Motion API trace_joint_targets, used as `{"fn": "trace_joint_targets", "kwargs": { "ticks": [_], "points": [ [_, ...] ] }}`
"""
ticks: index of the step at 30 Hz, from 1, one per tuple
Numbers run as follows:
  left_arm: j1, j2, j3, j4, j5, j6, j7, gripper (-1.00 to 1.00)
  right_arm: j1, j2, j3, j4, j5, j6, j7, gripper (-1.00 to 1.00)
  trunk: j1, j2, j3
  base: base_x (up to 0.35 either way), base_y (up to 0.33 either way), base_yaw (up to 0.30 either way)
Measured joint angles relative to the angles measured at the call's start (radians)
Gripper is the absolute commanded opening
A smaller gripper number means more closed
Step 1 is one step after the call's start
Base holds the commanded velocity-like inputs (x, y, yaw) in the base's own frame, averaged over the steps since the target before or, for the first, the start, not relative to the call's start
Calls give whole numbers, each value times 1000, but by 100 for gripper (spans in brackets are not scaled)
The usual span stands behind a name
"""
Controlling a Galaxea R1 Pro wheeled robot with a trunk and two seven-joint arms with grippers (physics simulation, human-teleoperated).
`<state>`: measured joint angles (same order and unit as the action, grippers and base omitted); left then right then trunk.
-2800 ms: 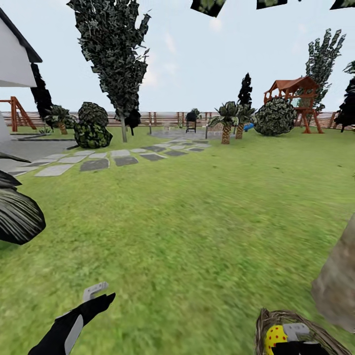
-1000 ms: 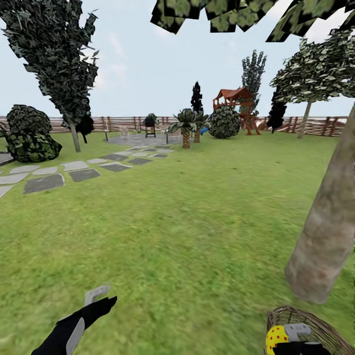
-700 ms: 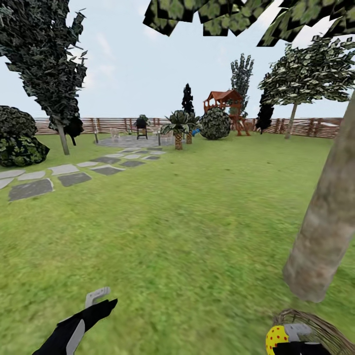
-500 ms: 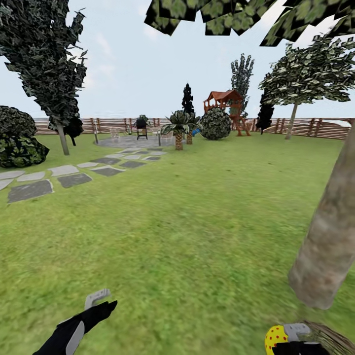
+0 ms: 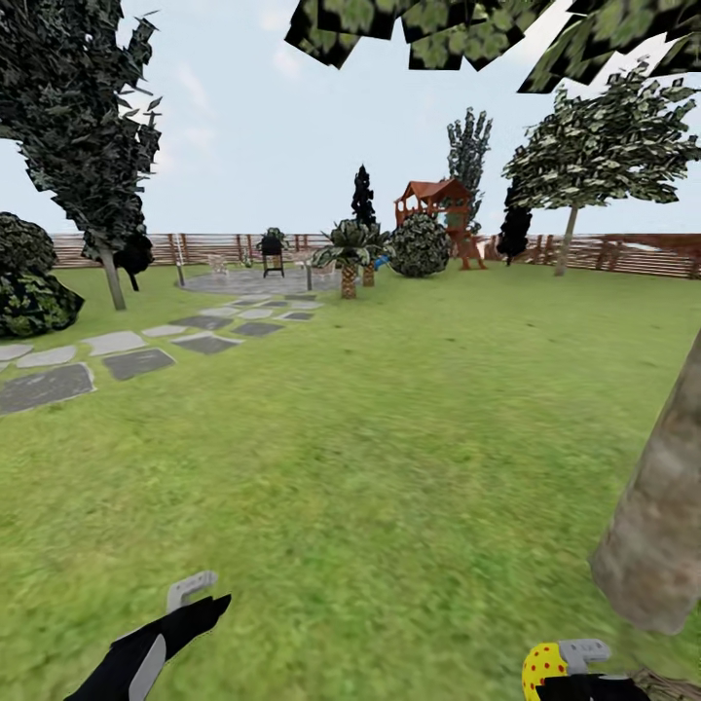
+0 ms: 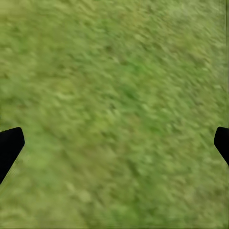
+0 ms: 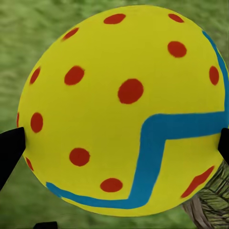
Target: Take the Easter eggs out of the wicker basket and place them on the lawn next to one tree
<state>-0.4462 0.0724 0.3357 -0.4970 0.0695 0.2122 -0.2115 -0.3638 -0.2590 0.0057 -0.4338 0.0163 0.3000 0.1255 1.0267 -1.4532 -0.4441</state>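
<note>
A yellow Easter egg with red spots sits in my right gripper at the bottom right of the head view. The right wrist view shows the same egg up close, with a blue zigzag band, pinched between the two dark fingertips. A sliver of the wicker basket peeks in beside it; the other eggs are hidden. The thick grey-brown tree trunk rises from the lawn just right of that hand. My left gripper hangs open over bare grass.
Grey stone slabs run along the left toward a paved circle. A dark conifer and shrubs stand at far left. Palm plants, a play tower, a second broad tree and the slat fence lie far off.
The view has swung and shifted, so the trunk now stands further right and the basket has slid almost off the bottom edge. The egg stays in my right gripper.
</note>
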Motion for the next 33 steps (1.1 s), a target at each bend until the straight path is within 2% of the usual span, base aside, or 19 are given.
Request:
{"fn": "trace_joint_targets", "kwargs": {
  "ticks": [14, 16, 19, 23, 33],
  "points": [
    [0, -3, 0, -3, 1, 2, 2, 100, 0, -1, 0, 0, 0, 2, -1, -100, -54, 98, 52, 271, 232, -272],
    [0, 6, 5, -37, 3, 4, 3, 100, 0, 0, 0, 0, 0, 2, -1, -100, -61, 112, 59, 285, 208, -249],
    [0, 10, 9, -141, 3, 7, 12, 100, 0, 0, -1, 0, 0, 2, -2, -100, -73, 133, 70, 292, 192, -243],
    [0, 4, 13, -212, 8, 2, 12, 100, 0, -4, -3, 0, -1, 5, -1, -100, -88, 161, 82, 303, 170, -240],
    [0, -2, 14, -214, 9, 2, 13, 100, 0, -3, -3, -1, -1, 7, 0, -100, -127, 231, 114, 306, 164, -213]
  ]
}}
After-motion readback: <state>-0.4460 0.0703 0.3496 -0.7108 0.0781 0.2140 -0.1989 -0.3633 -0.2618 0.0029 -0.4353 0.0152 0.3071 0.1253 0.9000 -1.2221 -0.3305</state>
